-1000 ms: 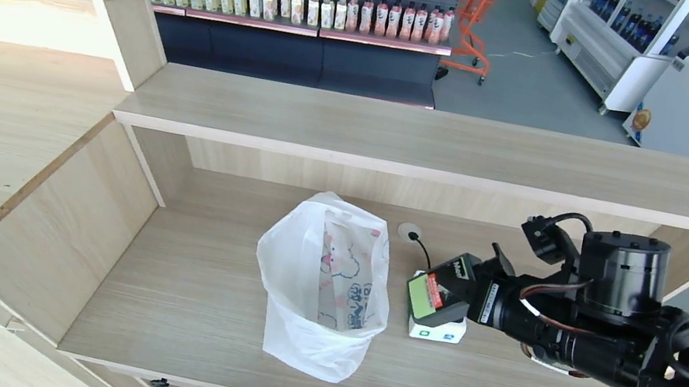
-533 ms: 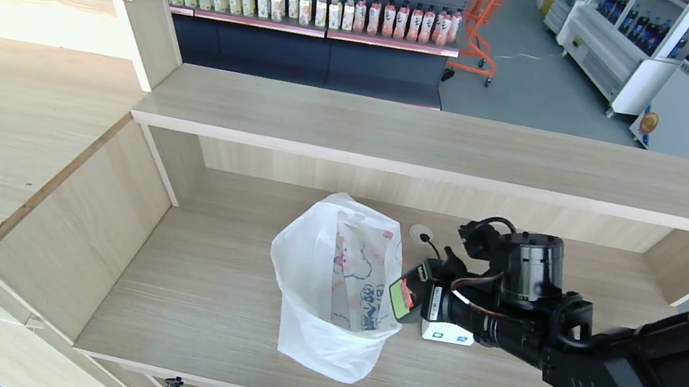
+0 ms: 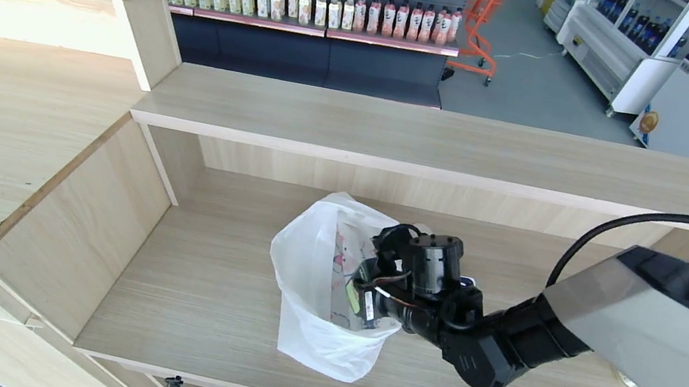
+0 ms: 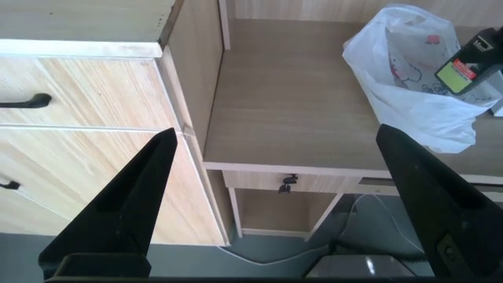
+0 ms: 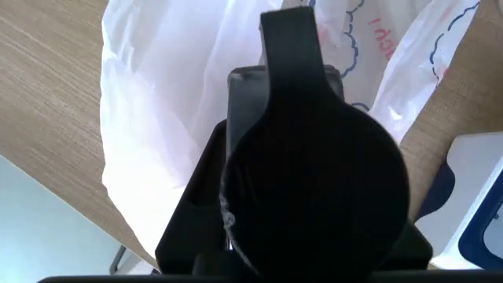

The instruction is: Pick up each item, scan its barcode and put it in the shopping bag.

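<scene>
the dark pump bottle with the green and red label [image 4: 468,67] is tilted right at the mouth of the white shopping bag [image 3: 304,300], pinched in the right gripper [image 3: 362,294], jaws clamped on it. a cartoon print shows on the bag. the bag sits on the lower counter [image 3: 204,303], with the white scanner [image 5: 475,185] just beside it. the left gripper [image 4: 275,204] hangs off the counter's front by the drawers [image 4: 71,157], jaws spread wide.
</scene>
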Robot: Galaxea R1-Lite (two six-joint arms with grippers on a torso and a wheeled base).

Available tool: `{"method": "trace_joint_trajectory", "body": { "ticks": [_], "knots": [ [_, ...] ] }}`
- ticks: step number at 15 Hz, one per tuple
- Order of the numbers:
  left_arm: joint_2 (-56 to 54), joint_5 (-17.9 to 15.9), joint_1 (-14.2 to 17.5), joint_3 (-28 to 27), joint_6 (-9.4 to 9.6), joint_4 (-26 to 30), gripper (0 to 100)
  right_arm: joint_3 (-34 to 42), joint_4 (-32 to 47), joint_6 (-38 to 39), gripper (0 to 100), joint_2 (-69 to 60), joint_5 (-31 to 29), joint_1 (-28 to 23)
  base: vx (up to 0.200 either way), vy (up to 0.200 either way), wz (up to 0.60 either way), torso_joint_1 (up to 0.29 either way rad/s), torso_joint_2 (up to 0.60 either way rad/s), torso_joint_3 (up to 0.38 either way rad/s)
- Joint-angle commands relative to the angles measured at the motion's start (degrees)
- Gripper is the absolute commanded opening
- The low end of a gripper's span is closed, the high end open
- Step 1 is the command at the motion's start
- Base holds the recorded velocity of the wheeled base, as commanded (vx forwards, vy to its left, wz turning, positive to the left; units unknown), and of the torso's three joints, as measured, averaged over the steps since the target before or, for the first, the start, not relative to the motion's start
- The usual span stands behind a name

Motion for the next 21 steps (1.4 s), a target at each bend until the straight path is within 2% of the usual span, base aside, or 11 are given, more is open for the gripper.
{"method": "trace_joint_trajectory", "body": {
  "ticks": [1,7,8,12,13,16,19,21],
  "knots": [
    [0.1,0.0,0.0,0.0,0.08,0.0,100,-3.2,0.0,-1.9,0,5.4,-1.5,1.5,0.0,0.0,0.0,0.0,0.0,0.0],
    [0.1,0.0,0.0,0.0,-0.01,0.0,100,-6.0,-0.3,-6.2,0,9.0,-2.4,1.8,0.0,0.0,0.0,0.0,0.0,0.0],
    [0.1,0.0,0.0,0.0,-0.01,0.0,100,-6.1,-1.3,-5.6,100,9.0,-2.2,1.9,0.0,0.0,0.0,0.0,0.0,0.0],
    [0.1,0.0,0.1,0.0,0.08,0.0,100,-4.4,-3.1,7.3,100,3.2,-1.6,2.3,0.0,0.0,0.0,0.0,0.0,0.0],
    [0.1,0.0,0.1,0.0,-0.01,0.0,100,-1.5,-1.2,13.9,100,-2.8,1.0,1.3,0.0,0.0,0.0,0.0,0.0,0.0],
    [0.1,0.0,0.0,0.0,-0.01,0.0,100,9.7,5.6,23.6,100,-18.4,5.4,-2.3,0.0,0.0,0.0,0.0,0.0,0.0],
    [0.1,0.0,0.0,0.0,-0.01,0.0,100,18.7,15.0,24.1,100,-34.7,7.5,-10.3,0.0,0.0,0.0,0.0,0.0,0.0],
    [0.1,0.0,0.0,0.0,0.08,0.0,100,21.2,23.4,17.8,100,-42.7,7.4,-16.1,0.0,0.0,0.0,0.0,0.0,0.0]
  ]
}}
